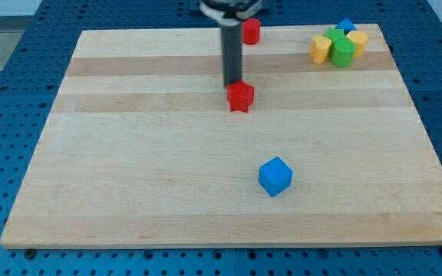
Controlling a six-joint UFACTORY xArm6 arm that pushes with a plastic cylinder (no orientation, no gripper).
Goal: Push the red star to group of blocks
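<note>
No brand, label or writing can be read anywhere in the view. The wooden board (167,153) lies on a blue table with rows of holes (6,92), and it serves here as the landmark for everything else. My tip (232,83) comes down from the board's top edge as a straight dark rod; it has no jaws to open or close and holds nothing, its lower end simply resting at the board's surface. The red star (240,96) sits in the upper middle of the board, directly below my tip toward the view's bottom and slightly to the view's right, so close that the two appear to touch, though actual contact cannot be confirmed. A second red block (251,31), whose shape is hard to make out, stands at the board's top edge, just to the view's right of the rod and well above the star. The group of blocks occupies the board's top right corner, well apart from the star: a yellow block (321,48) on the group's left, a green block (342,52) pressed against it, another green block (334,34) just behind, a second yellow block (358,41) on the group's right, and a blue block (346,26) at the back, nearest the board's top edge. A blue cube (275,176) stands alone in the board's lower middle, well below the star and slightly to the view's right of it.
</note>
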